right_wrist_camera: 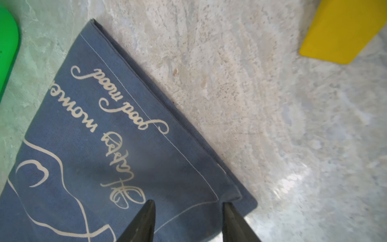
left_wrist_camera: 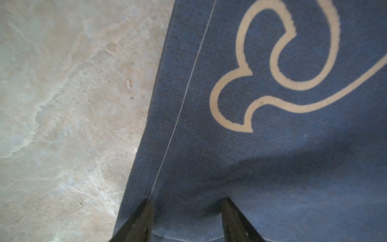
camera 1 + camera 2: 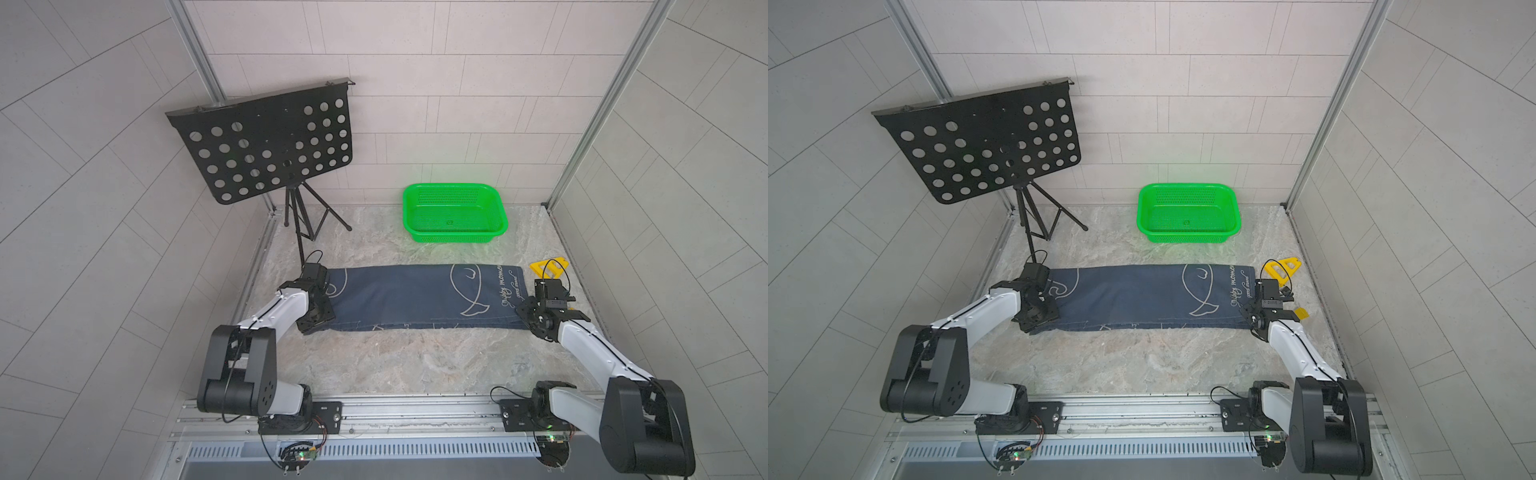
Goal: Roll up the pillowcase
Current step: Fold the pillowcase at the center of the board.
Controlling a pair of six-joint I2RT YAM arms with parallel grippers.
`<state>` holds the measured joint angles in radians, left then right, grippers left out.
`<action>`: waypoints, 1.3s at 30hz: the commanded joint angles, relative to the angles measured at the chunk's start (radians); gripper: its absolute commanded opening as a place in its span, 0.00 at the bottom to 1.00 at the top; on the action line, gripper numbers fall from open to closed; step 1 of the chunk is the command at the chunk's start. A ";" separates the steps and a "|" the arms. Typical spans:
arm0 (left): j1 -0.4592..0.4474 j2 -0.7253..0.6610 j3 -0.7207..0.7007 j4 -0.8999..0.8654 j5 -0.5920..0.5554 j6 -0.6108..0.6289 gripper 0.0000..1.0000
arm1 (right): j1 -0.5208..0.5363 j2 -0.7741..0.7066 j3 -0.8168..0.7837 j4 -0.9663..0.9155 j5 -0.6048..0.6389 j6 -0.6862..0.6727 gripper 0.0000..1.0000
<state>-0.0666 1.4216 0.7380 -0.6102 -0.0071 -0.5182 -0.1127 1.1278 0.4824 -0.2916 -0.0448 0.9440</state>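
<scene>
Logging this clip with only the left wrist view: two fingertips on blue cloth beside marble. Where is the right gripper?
Observer: The right gripper is at the opposite end of the pillowcase, jaws apart at its near corner.
Operator: Is the cloth rolled yet?
Observer: No. In both top views it lies flat as a long band across the table.
Operator: Anything close by?
Observer: A green basket stands behind it, apart from it.
Operator: Anything else?
Observer: A yellow piece lies just off its right end.
</scene>
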 commanded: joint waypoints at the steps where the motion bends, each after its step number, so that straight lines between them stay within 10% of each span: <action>1: 0.012 0.010 -0.009 -0.009 -0.031 0.015 0.58 | -0.016 0.042 -0.018 0.093 -0.027 0.053 0.50; 13: 0.014 0.040 -0.003 -0.014 -0.028 0.016 0.55 | -0.022 -0.008 0.017 -0.008 -0.063 -0.005 0.00; 39: 0.028 0.124 0.074 -0.054 -0.043 0.034 0.53 | -0.004 -0.223 -0.043 -0.306 0.006 -0.071 0.04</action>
<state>-0.0471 1.5291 0.7944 -0.6361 -0.0128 -0.4980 -0.1253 0.9092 0.4736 -0.5404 -0.0734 0.8719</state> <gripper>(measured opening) 0.534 0.064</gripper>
